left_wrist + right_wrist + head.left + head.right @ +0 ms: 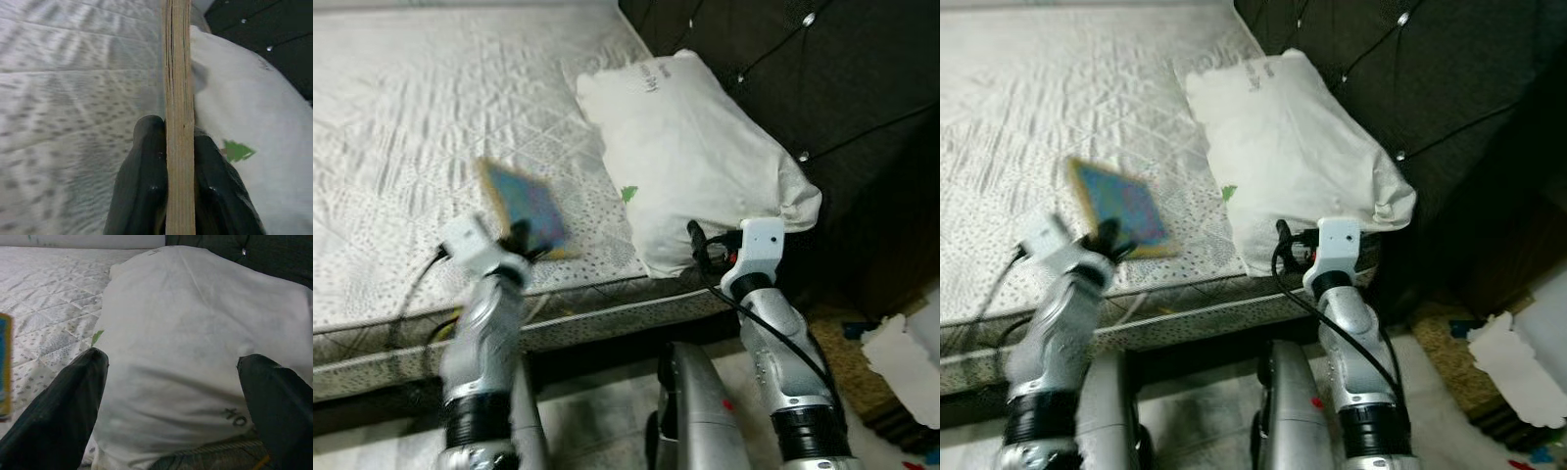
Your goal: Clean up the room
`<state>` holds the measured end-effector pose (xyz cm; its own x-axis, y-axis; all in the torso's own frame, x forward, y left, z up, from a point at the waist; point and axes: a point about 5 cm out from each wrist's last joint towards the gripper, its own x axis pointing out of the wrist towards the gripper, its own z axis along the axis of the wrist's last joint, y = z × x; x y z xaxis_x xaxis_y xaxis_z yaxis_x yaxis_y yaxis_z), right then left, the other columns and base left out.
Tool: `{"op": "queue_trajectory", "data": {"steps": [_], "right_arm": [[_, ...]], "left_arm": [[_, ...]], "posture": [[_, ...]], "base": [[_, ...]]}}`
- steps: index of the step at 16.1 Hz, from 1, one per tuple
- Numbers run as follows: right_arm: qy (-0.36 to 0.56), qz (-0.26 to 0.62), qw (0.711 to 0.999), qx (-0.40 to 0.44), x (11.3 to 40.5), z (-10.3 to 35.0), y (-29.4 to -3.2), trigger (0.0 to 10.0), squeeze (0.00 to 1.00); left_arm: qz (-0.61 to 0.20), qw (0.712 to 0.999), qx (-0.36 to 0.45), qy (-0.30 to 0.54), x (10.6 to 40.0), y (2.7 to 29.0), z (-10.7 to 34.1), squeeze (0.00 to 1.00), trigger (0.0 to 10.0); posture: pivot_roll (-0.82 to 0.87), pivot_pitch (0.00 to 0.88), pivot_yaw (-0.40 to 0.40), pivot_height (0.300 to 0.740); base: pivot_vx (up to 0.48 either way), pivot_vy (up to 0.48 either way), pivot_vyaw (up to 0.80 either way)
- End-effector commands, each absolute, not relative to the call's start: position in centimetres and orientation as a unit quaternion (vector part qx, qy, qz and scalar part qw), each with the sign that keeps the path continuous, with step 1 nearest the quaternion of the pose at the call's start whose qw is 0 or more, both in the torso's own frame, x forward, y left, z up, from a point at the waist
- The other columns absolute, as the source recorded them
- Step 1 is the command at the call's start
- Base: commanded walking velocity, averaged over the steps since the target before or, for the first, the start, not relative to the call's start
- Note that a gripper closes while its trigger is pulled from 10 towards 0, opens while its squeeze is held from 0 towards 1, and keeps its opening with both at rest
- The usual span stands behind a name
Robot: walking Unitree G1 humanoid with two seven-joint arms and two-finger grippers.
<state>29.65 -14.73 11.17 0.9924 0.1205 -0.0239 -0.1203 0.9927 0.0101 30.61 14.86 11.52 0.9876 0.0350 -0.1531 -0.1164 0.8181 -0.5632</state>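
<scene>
While left hand [178,166] pinches book [522,204] — edge-on at wrist.

My head views are fairly bright over the mattress [421,127] and the white pillow [695,157], with soft, even light and no hard glare; the tufted headboard [822,78] beyond my right claw [171,396] falls into deep shadow, only its studs glinting. My left arm and the book [522,208] pinched in my left claw [178,161] are smeared by motion blur, edges ghosted. Under the bed frame it goes nearly black. At my left wrist, the book's edge is sharp while the mattress behind swims out of focus. My right wrist view is dimmer, greyish and soft, fingers [58,416] dark and blurred.
</scene>
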Motion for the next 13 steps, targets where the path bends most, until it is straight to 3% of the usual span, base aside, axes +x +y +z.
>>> {"op": "queue_trajectory", "data": {"steps": [1, 6, 13], "right_arm": [[0.011, 0.051, 0.999, 0.000, 29.4, 11.5, -15.7, 10.0, 0.00], [0.025, 0.037, 0.998, -0.049, 28.0, 11.6, -19.2, 10.0, 0.00], [0.028, 0.055, 0.997, -0.057, 27.7, 12.2, -19.1, 10.0, 0.00]], "left_arm": [[0.037, 0.947, -0.310, 0.078, 30.8, 14.8, 11.2, 0.00, 10.0], [0.009, 0.919, -0.368, 0.140, 31.6, 12.3, 10.0, 0.00, 10.0], [-0.011, 0.892, -0.408, 0.192, 33.0, 10.8, 8.9, 0.00, 10.0]], "posture": [[-0.14, 0.098, -0.063, 0.525], [-0.19, 0.110, -0.086, 0.525], [-0.23, 0.105, -0.096, 0.495]], "base": [[0.000, 0.000, 0.00], [0.000, 0.000, 0.00], [0.000, 0.000, 0.00]]}}
